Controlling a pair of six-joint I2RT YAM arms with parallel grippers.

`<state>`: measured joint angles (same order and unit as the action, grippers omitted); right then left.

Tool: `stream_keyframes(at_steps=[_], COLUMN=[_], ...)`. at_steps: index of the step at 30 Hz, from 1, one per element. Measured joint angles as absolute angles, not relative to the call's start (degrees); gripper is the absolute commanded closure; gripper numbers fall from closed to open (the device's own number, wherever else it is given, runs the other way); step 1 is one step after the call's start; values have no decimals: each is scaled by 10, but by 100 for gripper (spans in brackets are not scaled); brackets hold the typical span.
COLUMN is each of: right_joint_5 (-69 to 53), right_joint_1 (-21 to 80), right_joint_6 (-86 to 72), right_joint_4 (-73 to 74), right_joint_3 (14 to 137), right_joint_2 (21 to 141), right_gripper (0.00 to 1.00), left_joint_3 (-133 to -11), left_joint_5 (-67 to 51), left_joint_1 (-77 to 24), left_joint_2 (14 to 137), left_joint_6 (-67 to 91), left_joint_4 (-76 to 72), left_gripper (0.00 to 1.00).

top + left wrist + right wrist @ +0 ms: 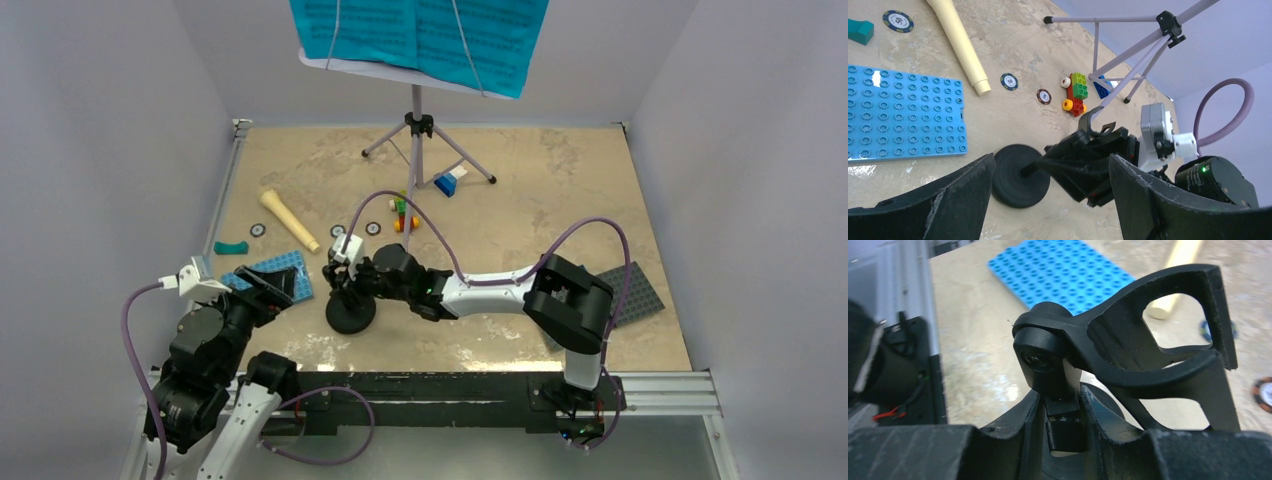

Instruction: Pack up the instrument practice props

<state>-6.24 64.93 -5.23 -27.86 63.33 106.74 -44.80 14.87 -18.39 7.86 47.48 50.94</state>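
Step in hand: packing the mic stand, upright on its round base near the front rail. The right gripper is clamped on its post just below the clip; the left gripper hangs open by the blue plate. Next move likely needs a straight lift; the left gripper crowds 1 side, bare table lies rightward.

The tan marbled desk carries a blue studded baseplate at the left and a grey one at the right edge, well apart. A teal curved block lies near the left wall. Three round chips lie in a row; green, red and yellow bricks cluster just beside them, with a blue-and-white brick farther back.
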Motion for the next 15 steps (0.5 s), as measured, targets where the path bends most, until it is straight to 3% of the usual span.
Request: stream_keyframes(at_steps=[15], right_joint_5=[-131], right_joint_1=[712], right_joint_6=[-54], right_joint_4=[-294], right_joint_3=[716], right_joint_2=[1146], right_gripper=[100], left_joint_3=[-448], left_joint_5=[167], left_joint_1=[-184], left_joint_2=[53], left_joint_6=[481], left_joint_4=[533], left_gripper=[13])
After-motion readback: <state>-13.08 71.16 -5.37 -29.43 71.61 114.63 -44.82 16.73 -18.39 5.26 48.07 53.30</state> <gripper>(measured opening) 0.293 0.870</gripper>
